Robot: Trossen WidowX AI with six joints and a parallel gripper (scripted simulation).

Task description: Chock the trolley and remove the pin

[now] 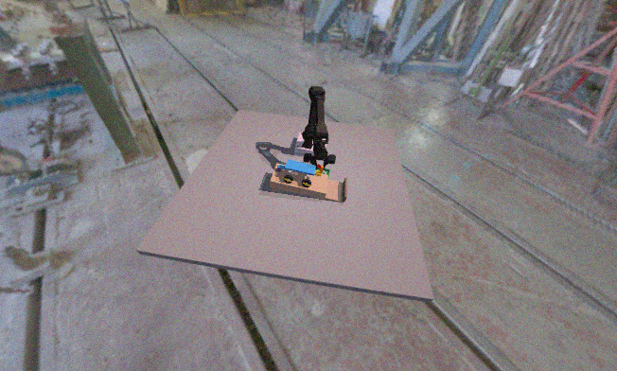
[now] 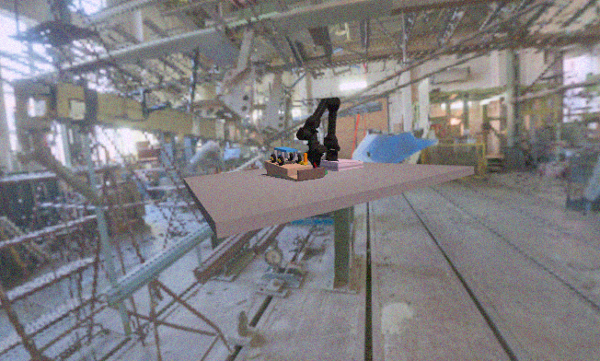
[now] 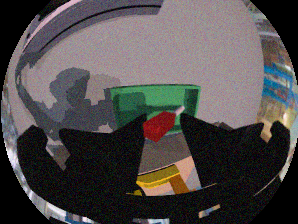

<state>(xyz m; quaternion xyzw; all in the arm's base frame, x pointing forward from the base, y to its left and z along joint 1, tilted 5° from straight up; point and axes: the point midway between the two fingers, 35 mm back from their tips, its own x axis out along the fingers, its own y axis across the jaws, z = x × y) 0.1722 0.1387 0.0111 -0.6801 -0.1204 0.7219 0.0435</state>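
Note:
My gripper [image 1: 321, 163] [image 2: 316, 164] [image 3: 164, 116] is partly open over the near side of the green tray [image 1: 327, 172] [image 2: 326, 172] [image 3: 172, 92]. The stop pin [image 3: 159, 127] is loose and tilted, its red head showing between the parted fingertips and its pale shaft pointing over the tray. Whether it rests on the tray's floor or wall is unclear. The blue-topped trolley [image 1: 300, 167] [image 2: 286, 149] stands on the ramp [image 1: 332, 190] [image 2: 286, 170]. The yellow chock [image 1: 319, 172] [image 2: 305, 158] [image 3: 159, 177] is at its downhill end; wheel contact cannot be made out.
The ramp's low end has an upright end board [image 1: 345, 189] [image 2: 311, 173]. A pale lilac block [image 2: 345, 164] lies by the arm's base. The trolley, chock and ramp stand close beside the gripper. The table [image 1: 279, 236] [image 2: 285, 192] extends around them.

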